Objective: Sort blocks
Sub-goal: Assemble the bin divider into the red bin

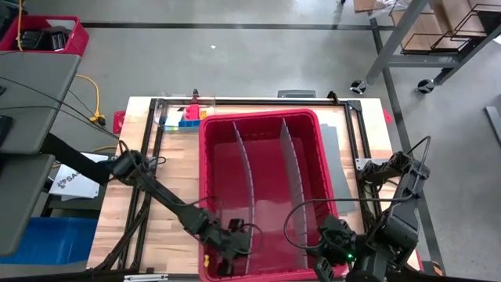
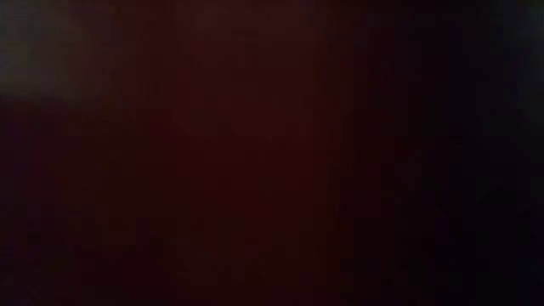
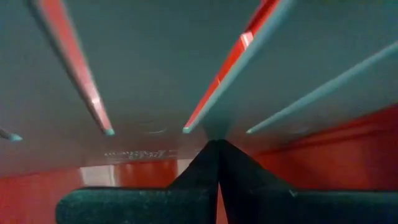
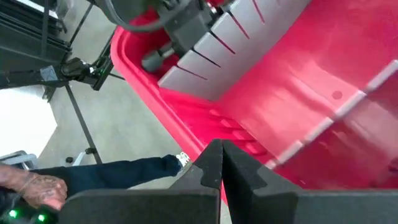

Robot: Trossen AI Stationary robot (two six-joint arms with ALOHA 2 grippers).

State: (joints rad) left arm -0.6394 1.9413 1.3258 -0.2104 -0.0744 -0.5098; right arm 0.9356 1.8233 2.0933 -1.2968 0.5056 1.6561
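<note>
You had both arms down at the near end of the red bin (image 1: pixel 262 117), which filled the middle of the table (image 1: pixel 172 164) and left only narrow strips of bare wood on either side. The left gripper (image 1: pixel 235 249) sat inside the bin's near left corner, its fingers (image 3: pixel 205 168) pressed together with nothing between them, the tips close against a grey slotted divider sheet (image 3: pixel 149 74) that crowded its wrist view. The right gripper (image 1: pixel 333 254) hung at the near right corner over the bin's rim, its fingers (image 4: pixel 214 165) likewise closed on nothing, right at the red edge. Two curved grey dividers (image 1: pixel 249 176) ran from the far wall toward the near end, splitting the bin into three lanes that looked bare where they could be seen. The blocks (image 1: pixel 186 119) lay in a small cluster on the table just beyond the bin's far left corner, beside the black frame (image 1: pixel 153 149), well apart from both grippers. In the right wrist view a person's hand (image 4: pixel 28 190) and dark trouser leg showed below the table's near edge. The low view was dark and showed nothing.
</note>
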